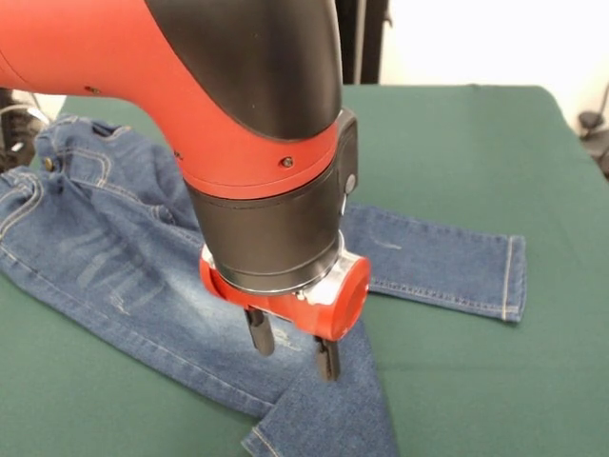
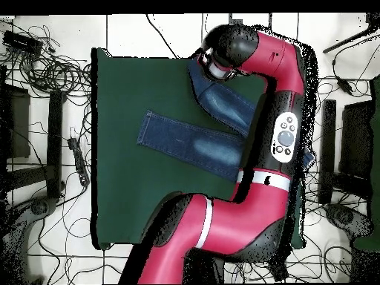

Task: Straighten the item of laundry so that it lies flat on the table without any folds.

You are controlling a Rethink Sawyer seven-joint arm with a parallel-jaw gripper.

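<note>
Tangled cables (image 2: 52, 70) on pale tiled floor (image 2: 141, 26), dark stands (image 2: 56, 145) w/ them.

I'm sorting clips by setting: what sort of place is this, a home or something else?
Most likely a robotics lab, not a home. A red and black arm's end effector hangs over jeans on a green-topped table, and loose cables sprawl across the tiled floor around it.

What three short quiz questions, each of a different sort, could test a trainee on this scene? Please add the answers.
1. True or false: the claw is open above the jeans.
2. The jeans lie on a table of which colour? A) red B) dark green C) white
3. Fill in: one leg's hemmed ____ lies flat in the front view.

Key: 1 true; 2 B; 3 cuff.
</note>
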